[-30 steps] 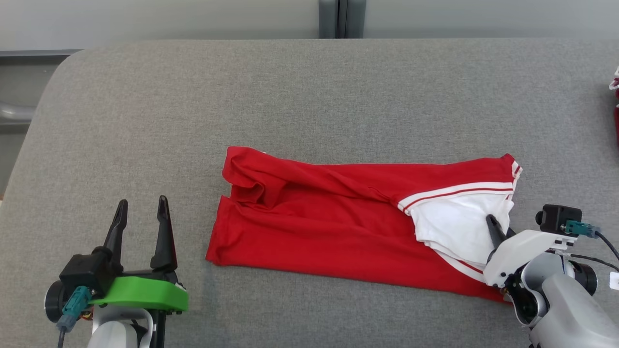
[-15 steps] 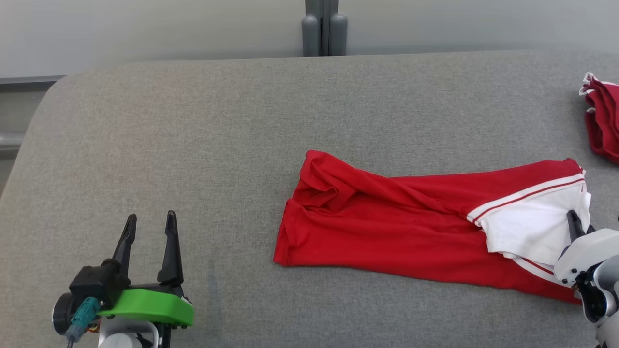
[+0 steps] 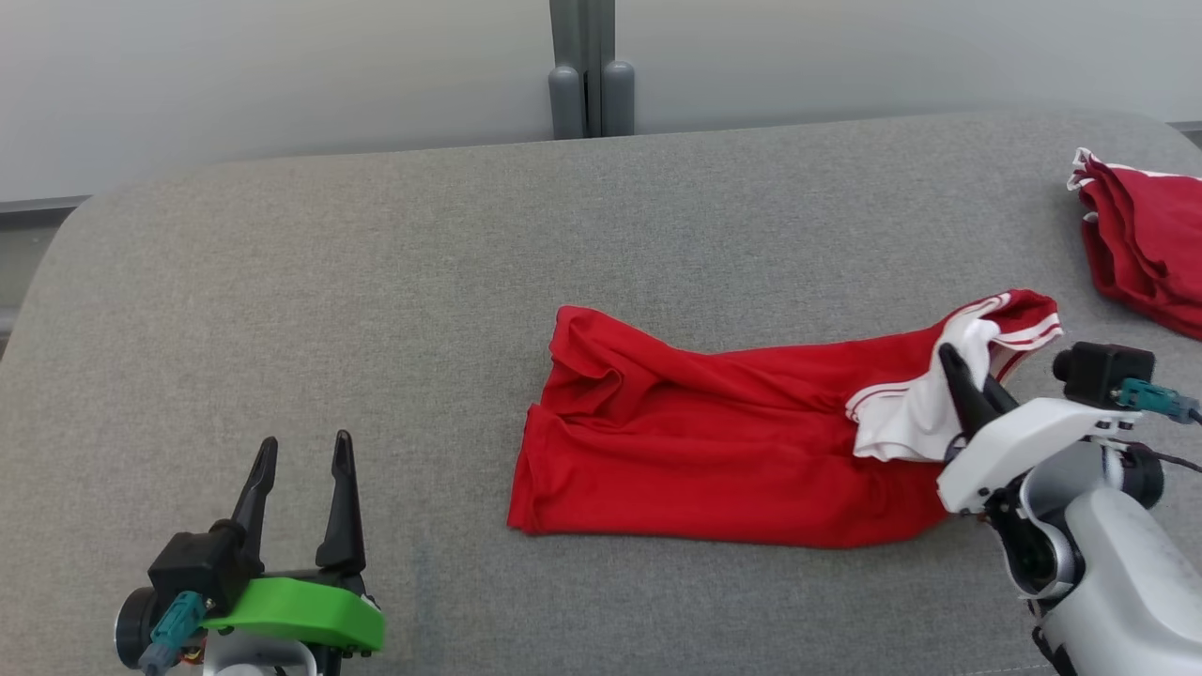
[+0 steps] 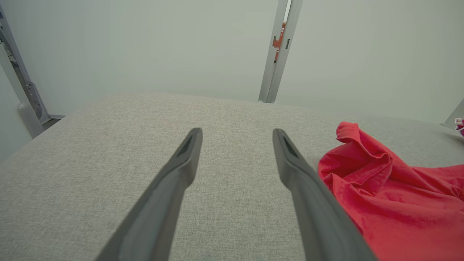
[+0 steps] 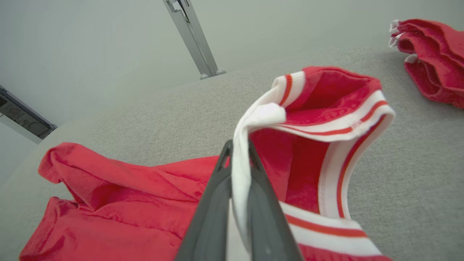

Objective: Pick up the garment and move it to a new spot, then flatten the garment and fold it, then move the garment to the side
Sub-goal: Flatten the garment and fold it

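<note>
The garment [image 3: 714, 446], red with a white panel and red-and-white striped trim, lies folded on the grey table [image 3: 376, 300], its right end lifted. My right gripper [image 3: 960, 371] is shut on that white end, and in the right wrist view the white cloth [image 5: 241, 174] is pinched between its two dark fingers [image 5: 214, 203]. My left gripper [image 3: 302, 455] hovers open at the lower left, well to the left of the garment, nothing between its fingers. In the left wrist view the garment's red left end [image 4: 380, 195] lies just right of the open fingers [image 4: 181, 170].
Another red garment [image 3: 1141, 239] with white trim lies bunched at the table's far right edge, also visible in the right wrist view as a red heap [image 5: 431, 58]. A grey post [image 3: 582, 70] stands behind the table against a pale wall.
The head camera has shifted. My right gripper has raised the garment's white end off the table and drawn it leftward, so the garment is shorter and bunched there. The left gripper stays open.
</note>
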### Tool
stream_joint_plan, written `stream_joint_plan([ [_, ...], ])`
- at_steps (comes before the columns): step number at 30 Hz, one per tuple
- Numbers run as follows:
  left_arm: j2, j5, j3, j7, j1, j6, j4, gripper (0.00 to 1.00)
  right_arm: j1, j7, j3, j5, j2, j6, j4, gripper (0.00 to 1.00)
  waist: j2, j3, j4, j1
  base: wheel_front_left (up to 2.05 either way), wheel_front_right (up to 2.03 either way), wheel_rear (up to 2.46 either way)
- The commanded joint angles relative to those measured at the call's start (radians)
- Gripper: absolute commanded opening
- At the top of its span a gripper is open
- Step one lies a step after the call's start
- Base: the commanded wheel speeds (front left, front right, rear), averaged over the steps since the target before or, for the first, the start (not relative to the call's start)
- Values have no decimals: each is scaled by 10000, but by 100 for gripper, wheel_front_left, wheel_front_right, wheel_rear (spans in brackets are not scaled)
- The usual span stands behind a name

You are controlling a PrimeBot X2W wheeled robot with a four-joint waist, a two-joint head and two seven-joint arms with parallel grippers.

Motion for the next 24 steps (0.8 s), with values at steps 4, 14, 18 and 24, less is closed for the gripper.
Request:
stream_joint_plan([
  [4, 15, -62, -133, -27, 93, -32, 68, 100, 163, 336, 488, -94, 550, 3, -896, 0, -1, -39, 105, 0, 0, 0, 0],
  [14, 16, -268, -446, -25, -207, -33, 292, 100, -822, 579, 1933, -451, 2168, 3, -1109, 0, -1, 126, 867, 0, 0, 0, 0],
  [18, 18, -396, -642, -25, -395, -33, 393, 100, -1289, 345, 2584, -18, 2268, 3, -604, 0, -1, 237, 1215, 0, 0, 0, 0],
  [24, 16, -450, -876, -27, -537, -32, 511, 100, -1922, -252, 3746, 799, 2263, 3, 482, 100, -1, 320, 1513, 0, 0, 0, 0],
])
